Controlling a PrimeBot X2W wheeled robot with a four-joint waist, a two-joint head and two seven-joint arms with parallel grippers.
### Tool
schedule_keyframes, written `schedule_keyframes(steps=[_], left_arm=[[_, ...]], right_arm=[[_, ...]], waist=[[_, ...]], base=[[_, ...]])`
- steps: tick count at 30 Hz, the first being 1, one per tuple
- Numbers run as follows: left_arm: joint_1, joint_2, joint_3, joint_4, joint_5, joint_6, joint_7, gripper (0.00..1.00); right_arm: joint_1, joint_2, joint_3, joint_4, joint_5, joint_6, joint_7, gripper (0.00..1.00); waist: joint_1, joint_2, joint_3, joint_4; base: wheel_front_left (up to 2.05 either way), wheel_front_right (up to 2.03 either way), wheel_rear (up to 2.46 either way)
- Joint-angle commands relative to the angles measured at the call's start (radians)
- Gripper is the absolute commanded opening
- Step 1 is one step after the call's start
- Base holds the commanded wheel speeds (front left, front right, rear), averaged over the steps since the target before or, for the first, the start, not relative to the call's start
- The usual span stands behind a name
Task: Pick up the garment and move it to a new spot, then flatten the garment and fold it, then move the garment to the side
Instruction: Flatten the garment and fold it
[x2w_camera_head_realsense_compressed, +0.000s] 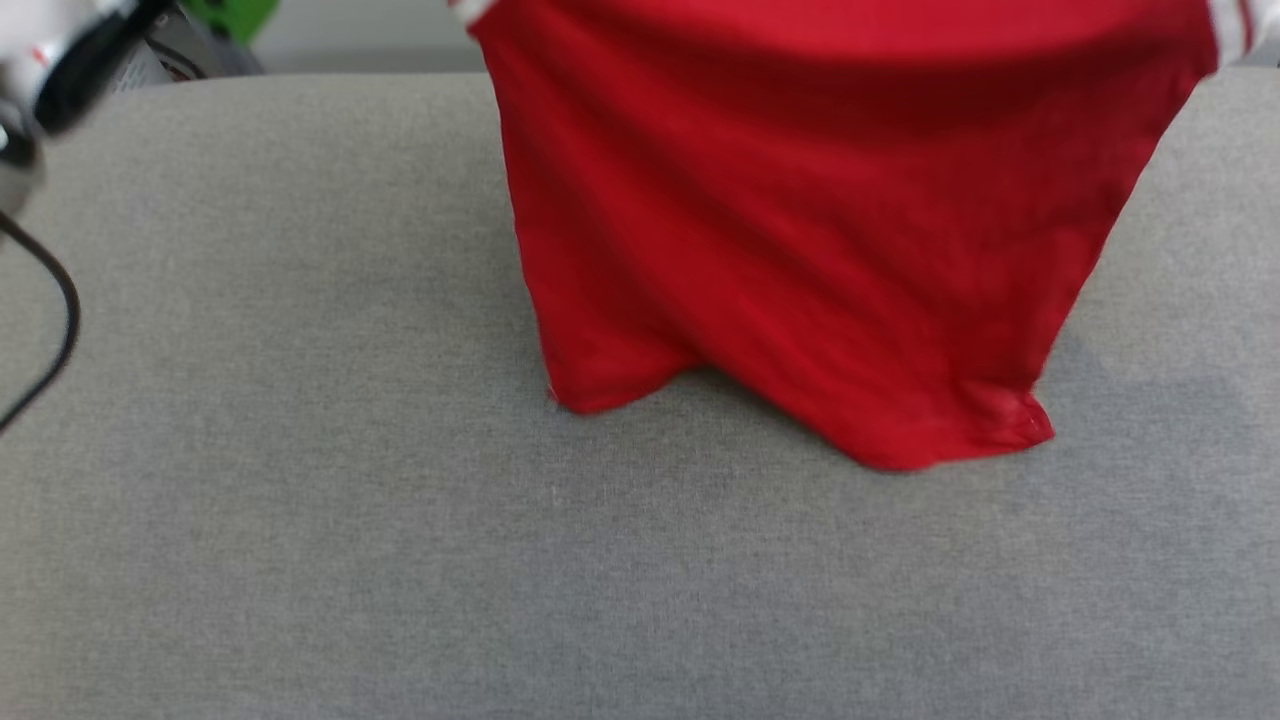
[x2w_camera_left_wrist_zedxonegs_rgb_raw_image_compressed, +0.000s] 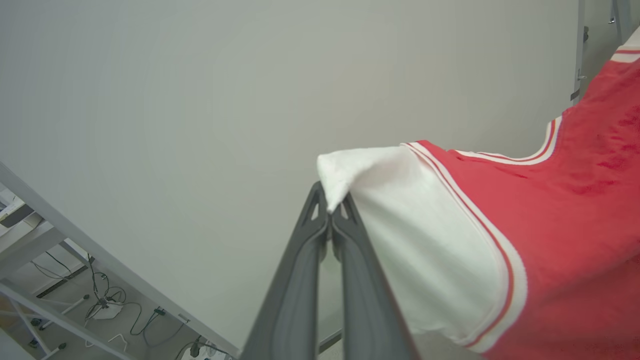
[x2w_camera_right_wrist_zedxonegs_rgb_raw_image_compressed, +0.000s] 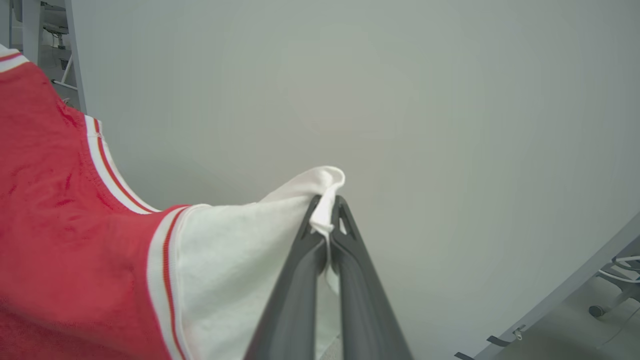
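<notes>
Both claws are pinching fully closed. The left gripper (x2w_camera_left_wrist_zedxonegs_rgb_raw_image_compressed: 330, 212) is clamping the tip of one white sleeve (x2w_camera_left_wrist_zedxonegs_rgb_raw_image_compressed: 425, 240), and the right gripper (x2w_camera_right_wrist_zedxonegs_rgb_raw_image_compressed: 327, 227) is clamping the other sleeve (x2w_camera_right_wrist_zedxonegs_rgb_raw_image_compressed: 240, 260). The garment (x2w_camera_head_realsense_compressed: 800, 250) is hanging stretched between them over the grey table (x2w_camera_head_realsense_compressed: 300, 520), centre-right in the head view. Collar end is pointing up and hem down, so the long axis is running near vertical with the width spanning left-right. Hem corners look to be brushing the surface. I'm reading this as the carry/relocate step, heading into lay-down. Next move is calling for lowering both arms together while drawing away from the hem contact line, with even sleeve tension so the thin fabric is spreading flat, not bunching.
</notes>
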Motion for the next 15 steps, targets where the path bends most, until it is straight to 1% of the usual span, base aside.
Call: schedule_keyframes(steps=[1,7,10,15], left_arm=[[-0.054,-0.019,0.015,0.024,0.006,0.006,-0.008,0.0],[-0.22,-0.076,0.024,0.156,0.064,-0.018,-0.02,0.0],[-0.309,-0.117,0.035,0.239,0.078,-0.031,-0.041,0.0],[-0.464,-0.16,0.023,0.367,0.143,-0.053,-0.082,0.0]], right_arm=[[-0.071,0.022,0.001,0.022,-0.03,-0.001,0.003,0.0],[-0.323,0.107,0.031,0.162,-0.133,-0.001,-0.001,0.0],[-0.451,0.141,0.061,0.24,-0.168,-0.001,-0.006,0.0],[-0.651,0.194,0.095,0.374,-0.227,-0.001,-0.048,0.0]], waist=[[0.0,0.0,0.059,-0.018],[0.0,0.0,0.16,-0.036],[0.0,0.0,0.204,-0.041],[0.0,0.0,0.263,-0.054]], base=[[0.0,0.0,0.0],[0.0,0.0,0.0],[0.0,0.0,0.0],[0.0,0.0,0.0]])
